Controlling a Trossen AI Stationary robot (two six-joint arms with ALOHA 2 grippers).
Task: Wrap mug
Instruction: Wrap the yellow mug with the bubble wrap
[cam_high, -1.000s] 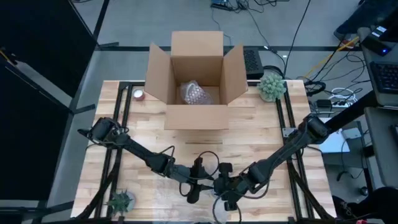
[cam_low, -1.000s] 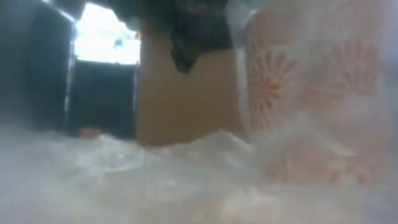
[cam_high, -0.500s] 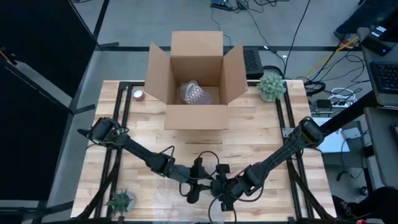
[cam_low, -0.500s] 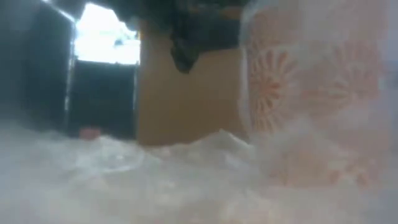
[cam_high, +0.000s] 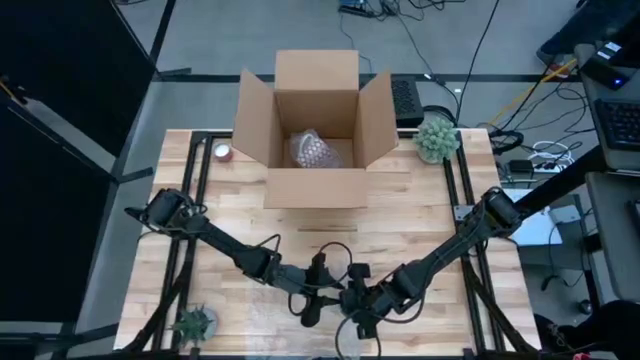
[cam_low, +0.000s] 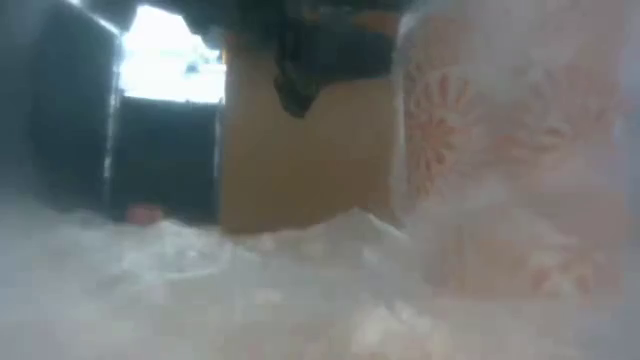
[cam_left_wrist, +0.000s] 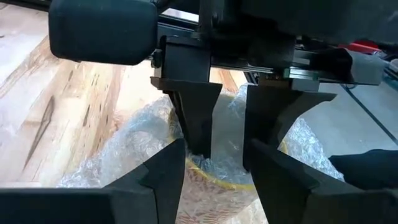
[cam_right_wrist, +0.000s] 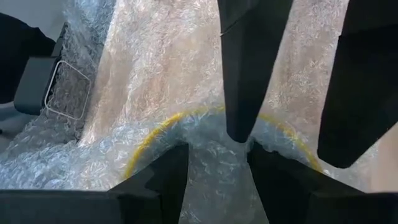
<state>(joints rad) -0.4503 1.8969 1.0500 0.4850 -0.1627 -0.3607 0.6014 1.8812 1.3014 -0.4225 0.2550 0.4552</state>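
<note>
— Found left gripper (cam_left_wrist: 217, 155) and right gripper (cam_right_wrist: 214, 152) both spread apart over mug (cam_left_wrist: 211, 190), at table's (cam_high: 420, 220) near edge, under bubble wrap (cam_left_wrist: 124, 143).
— Feared tipping it, or snagging wrap loose.

Open cardboard box (cam_high: 316, 130) at tabletop's far edge, middle, flaps spread; bubble-wrapped bundle (cam_high: 315, 151) inside. Small red-and-white round thing (cam_high: 223, 152) near far left corner, just beside box. Fuzzy green plant (cam_high: 437, 137) near far right corner. Spiky green plant (cam_high: 194, 323) near front left corner. Wooden tabletop (cam_high: 420, 215) pale, planked.
</note>
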